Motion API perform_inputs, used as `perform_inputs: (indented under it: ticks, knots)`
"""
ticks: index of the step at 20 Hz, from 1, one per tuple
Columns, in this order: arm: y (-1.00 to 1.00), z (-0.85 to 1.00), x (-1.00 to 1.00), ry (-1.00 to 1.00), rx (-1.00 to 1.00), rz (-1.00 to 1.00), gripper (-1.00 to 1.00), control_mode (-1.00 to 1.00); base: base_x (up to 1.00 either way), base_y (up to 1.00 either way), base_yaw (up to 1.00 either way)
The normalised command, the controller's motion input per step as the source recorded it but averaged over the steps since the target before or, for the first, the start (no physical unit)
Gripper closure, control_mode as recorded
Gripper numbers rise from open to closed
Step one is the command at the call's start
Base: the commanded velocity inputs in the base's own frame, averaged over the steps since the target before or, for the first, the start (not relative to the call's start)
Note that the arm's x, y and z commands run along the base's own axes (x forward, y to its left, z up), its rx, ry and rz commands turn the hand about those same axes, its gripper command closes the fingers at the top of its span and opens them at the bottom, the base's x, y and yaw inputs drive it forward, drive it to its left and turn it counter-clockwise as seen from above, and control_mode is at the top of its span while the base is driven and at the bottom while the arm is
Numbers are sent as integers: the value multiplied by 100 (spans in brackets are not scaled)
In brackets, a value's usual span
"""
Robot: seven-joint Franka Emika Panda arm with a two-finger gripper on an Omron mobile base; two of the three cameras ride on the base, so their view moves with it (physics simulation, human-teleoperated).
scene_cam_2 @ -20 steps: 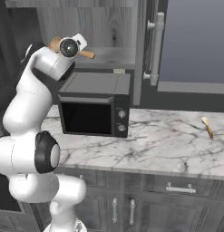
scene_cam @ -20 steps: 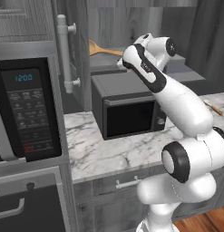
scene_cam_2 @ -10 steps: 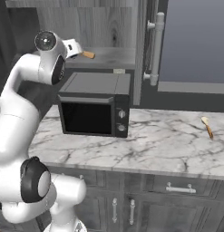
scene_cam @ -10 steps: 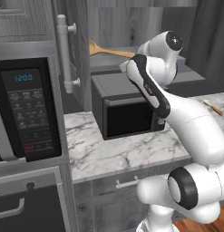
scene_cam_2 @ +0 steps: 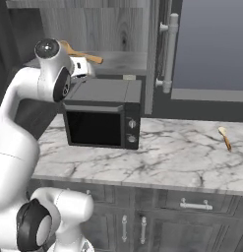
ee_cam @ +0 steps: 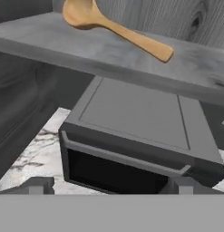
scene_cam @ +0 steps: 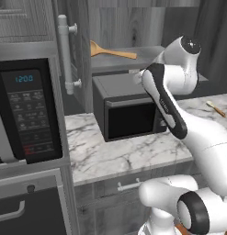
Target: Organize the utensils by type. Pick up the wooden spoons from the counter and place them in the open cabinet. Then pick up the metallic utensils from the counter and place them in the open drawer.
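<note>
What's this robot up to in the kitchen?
It is sorting utensils. A long wooden spoon already lies on the shelf of the open cabinet, above the microwave. The gripper is open and holds nothing, looking down over the microwave toward the spoon. A shorter wooden spoon lies on the marble counter, off to the right, not yet picked up.

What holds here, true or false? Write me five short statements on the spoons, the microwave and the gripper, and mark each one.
1. A long wooden spoon lies on the cabinet shelf. True.
2. The gripper is clamped on that spoon. False: its jaws are open and empty, apart from it.
3. The microwave stands on the counter below the shelf. True.
4. A second spoon lies on the counter, right of the microwave. True.
5. The microwave door hangs open. False: it is closed.
</note>
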Motion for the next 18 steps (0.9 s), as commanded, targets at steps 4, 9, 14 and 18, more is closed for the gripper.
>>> perform_inputs:
  ticks: [4,9,14,18]
  knots:
    - [-7,-54,-25,13,3,-10,-100,-100,0,0,0]
    - [0,-60,-23,10,0,-13,-100,-100,0,0,0]
    - [-3,-43,-16,11,7,-15,-100,-100,0,0,0]
    - [0,-10,-2,1,1,-1,-100,-100,0,0,0]
